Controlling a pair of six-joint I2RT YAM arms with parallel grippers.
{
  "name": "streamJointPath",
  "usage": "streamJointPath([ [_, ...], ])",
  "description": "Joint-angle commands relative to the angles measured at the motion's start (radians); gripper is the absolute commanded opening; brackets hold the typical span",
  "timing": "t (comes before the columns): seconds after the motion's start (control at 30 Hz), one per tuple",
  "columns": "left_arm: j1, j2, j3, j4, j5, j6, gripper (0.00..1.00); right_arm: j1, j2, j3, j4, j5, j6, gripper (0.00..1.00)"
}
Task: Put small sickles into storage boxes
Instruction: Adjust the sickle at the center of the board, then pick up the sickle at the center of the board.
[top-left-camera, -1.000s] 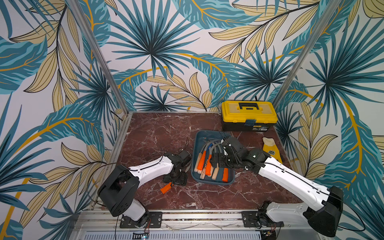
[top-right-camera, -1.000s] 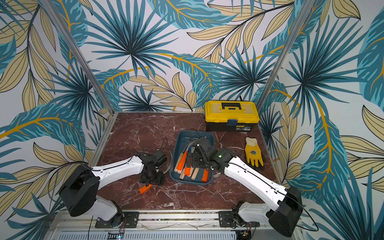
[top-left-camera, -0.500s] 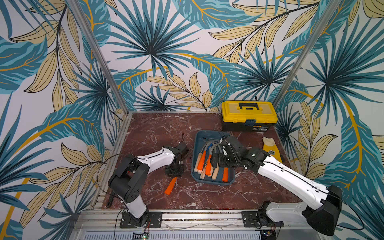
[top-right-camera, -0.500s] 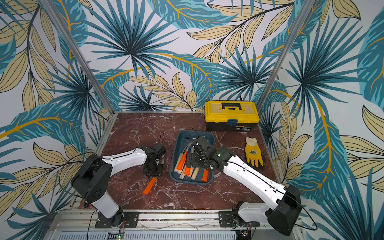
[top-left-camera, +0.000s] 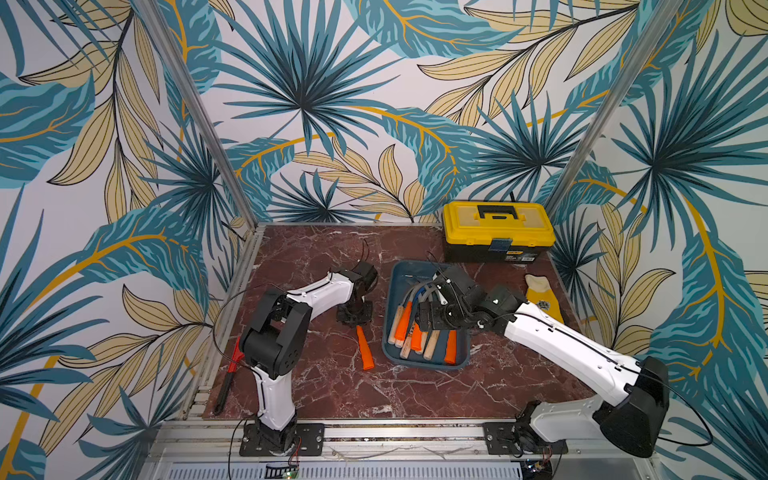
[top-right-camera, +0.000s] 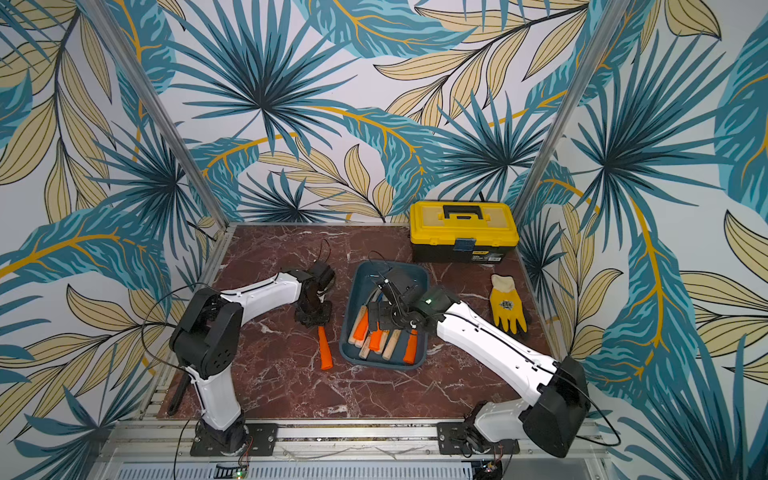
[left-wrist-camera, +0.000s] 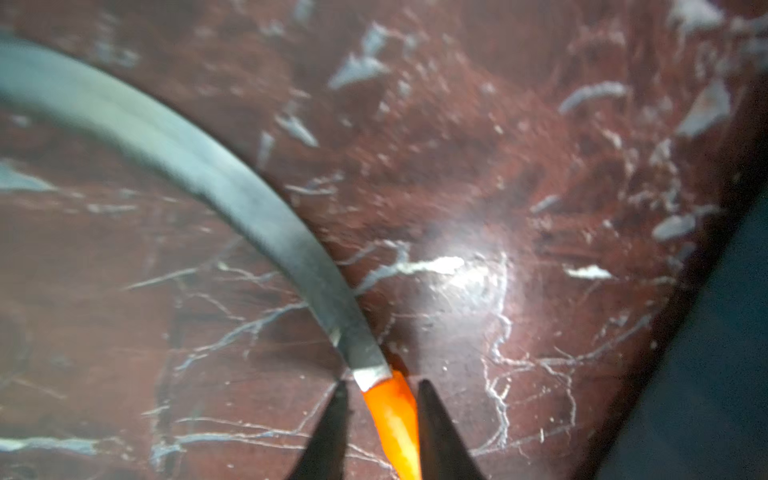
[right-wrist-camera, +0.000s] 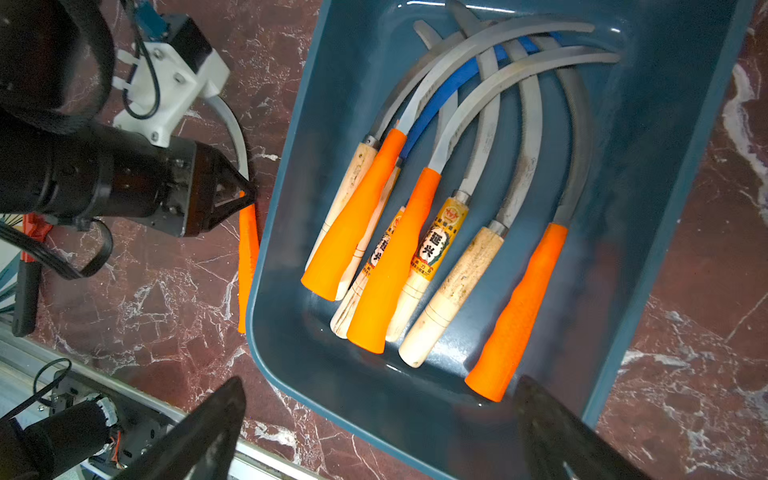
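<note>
L fingers (left-wrist-camera: 438, 440) narrow astride neck of loose sickle (top-left-camera: 364, 349), 9 o'clock of tray (top-left-camera: 408, 273); can't tell if clamped. R fingers (right-wrist-camera: 208, 428) wide, empty. Risk: gripped near blade, handle end may droop and snag rim.

Yellow label (right-wrist-camera: 438, 243) on wooden sickle handle (right-wrist-camera: 409, 299): Chinese characters, perhaps "延兴"; toolbox sticker (top-left-camera: 515, 258) illegible.

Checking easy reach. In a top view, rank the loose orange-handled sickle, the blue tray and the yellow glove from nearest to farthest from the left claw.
1. Loose sickle, its handle inside the left claw.
2. Blue tray, right beside the claw.
3. Yellow glove, beyond the tray's far side.
</note>
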Motion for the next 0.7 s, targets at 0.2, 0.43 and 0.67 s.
streamJointPath([
  [0.2, -0.061, -0.128, -0.121, -0.006, 0.084, -0.073, 0.69, -0.006, -0.001, -0.002, -0.003, -0.014, 0.007, 0.99],
  [0.43, -0.15, -0.198, -0.223, 0.002, 0.088, -0.196, 0.69, -0.006, 0.003, -0.008, 0.014, -0.029, 0.039, 1.0],
  [0.67, -0.18, -0.195, -0.27, 0.011, 0.063, -0.215, 0.66, -0.006, -0.006, -0.016, 0.018, -0.036, 0.061, 1.0],
])
